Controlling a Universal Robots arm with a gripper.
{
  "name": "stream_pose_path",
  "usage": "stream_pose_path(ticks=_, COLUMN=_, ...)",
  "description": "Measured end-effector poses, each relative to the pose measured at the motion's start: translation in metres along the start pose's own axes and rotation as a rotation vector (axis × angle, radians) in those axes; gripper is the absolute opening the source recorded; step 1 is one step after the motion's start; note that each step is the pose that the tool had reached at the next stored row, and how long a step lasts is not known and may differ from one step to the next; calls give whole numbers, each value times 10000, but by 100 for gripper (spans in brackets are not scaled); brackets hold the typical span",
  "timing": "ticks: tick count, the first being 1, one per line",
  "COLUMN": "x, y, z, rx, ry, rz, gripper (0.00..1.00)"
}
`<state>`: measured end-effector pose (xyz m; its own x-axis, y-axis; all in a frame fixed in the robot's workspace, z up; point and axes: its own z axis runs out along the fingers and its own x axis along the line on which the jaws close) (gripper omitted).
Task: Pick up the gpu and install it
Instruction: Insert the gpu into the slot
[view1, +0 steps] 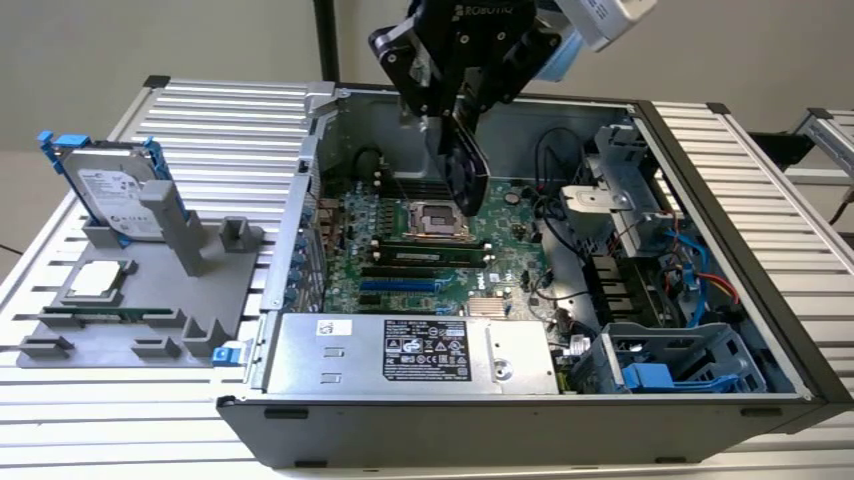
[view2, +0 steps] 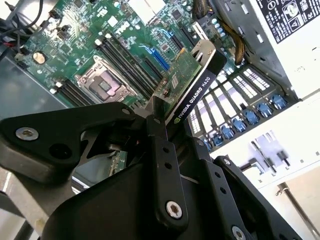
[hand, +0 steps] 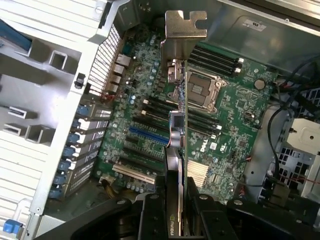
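In the exterior view my gripper (view1: 461, 105) hangs over the open computer case (view1: 694, 190), shut on the gpu (view1: 466, 160). The card hangs on edge above the motherboard (view1: 400, 250), near the processor socket (view1: 438, 218). The second wrist view shows the gpu (view2: 192, 82) with its green board, black shroud and silver bracket (view2: 202, 50), clamped at its near end by my gripper (view2: 170, 122). The first wrist view looks along the card's edge (hand: 183, 130), with the bracket (hand: 183, 35) farthest from my gripper (hand: 180, 202). It hovers over the expansion slots, beside a blue slot (hand: 150, 136).
A grey fixture (view1: 147, 290) at the exterior view's left holds a silver hard drive (view1: 114, 190) with blue rails and a small square chip (view1: 100, 280). Inside the case sit a power supply (view1: 414, 355), drive cages (view1: 667, 365) and loose cables (view1: 567, 270).
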<state>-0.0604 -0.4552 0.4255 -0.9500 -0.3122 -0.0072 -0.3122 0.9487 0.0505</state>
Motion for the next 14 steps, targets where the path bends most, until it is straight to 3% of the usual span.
stream_pose_path(ticks=14, x=0, y=0, z=0, rx=-7, ry=50, rz=-984, gripper=0)
